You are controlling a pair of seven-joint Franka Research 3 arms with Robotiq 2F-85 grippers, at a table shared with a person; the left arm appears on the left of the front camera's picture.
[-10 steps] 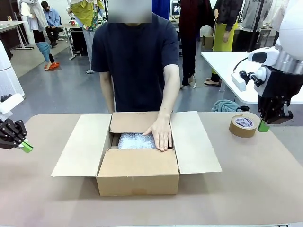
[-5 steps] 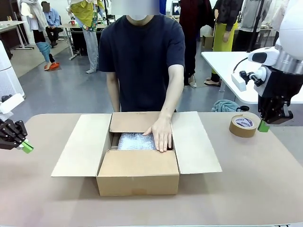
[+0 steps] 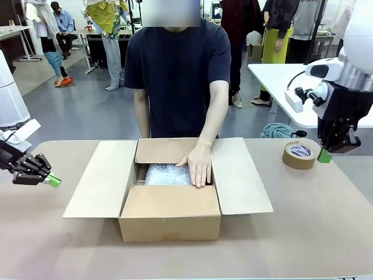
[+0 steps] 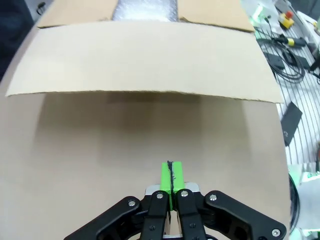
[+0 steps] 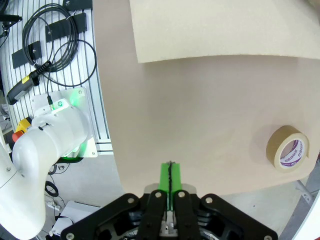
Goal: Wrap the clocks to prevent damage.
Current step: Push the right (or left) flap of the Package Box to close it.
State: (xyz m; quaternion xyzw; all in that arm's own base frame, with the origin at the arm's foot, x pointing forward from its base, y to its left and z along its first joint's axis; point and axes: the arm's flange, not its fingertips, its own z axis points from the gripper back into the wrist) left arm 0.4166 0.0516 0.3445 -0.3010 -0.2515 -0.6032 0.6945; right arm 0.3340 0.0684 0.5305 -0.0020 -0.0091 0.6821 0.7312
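Bubble-wrapped bundle (image 3: pixel 165 174) down inside open cardboard box (image 3: pixel 169 220), flaps spread flat, mid tabletop (image 3: pixel 303 233). Person's hand (image 3: pixel 198 165) flat on bundle's right end, reaching in from box's far side. Brown tape roll (image 3: pixel 301 154) well rt of box. Right gripper (image 3: pixel 324 156) high above table, on roll's side of box; fingers clenched, nothing btwn. Left gripper (image 3: pixel 51 180) low, near box's left flap; fingers clenched, empty too.
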